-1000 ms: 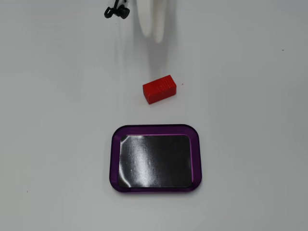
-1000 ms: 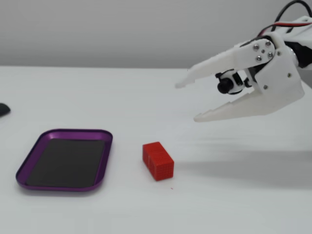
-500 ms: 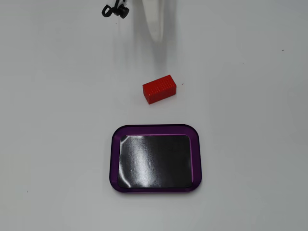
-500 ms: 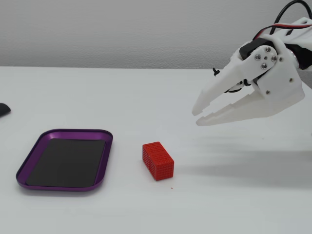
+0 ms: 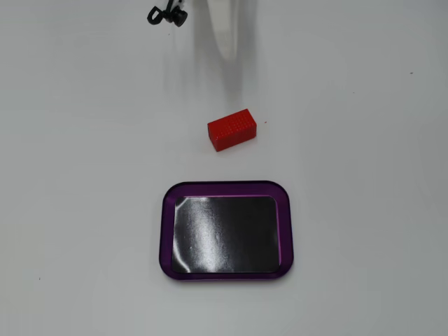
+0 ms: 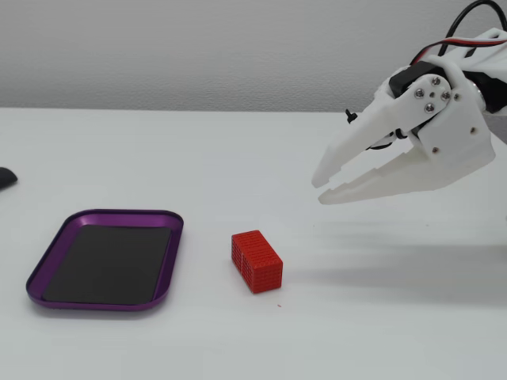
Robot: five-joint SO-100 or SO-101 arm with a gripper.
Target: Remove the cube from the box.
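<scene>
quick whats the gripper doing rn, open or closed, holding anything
gripper: nearly closed, only a narrow gap between its fingers, holding nothing; it hangs above the table, clear of the cube and the box.

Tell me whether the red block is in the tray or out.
Out. The red block lies on the bare table, clear of the empty tray.

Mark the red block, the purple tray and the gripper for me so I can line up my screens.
red block [image 5: 231, 129]: a fixed view from above, on its bumpy top face.
purple tray [image 6: 47, 259]: a fixed view from the side, on its left rim.
gripper [image 6: 319, 188]: same side view, between its nearly closed fingertips.
</scene>
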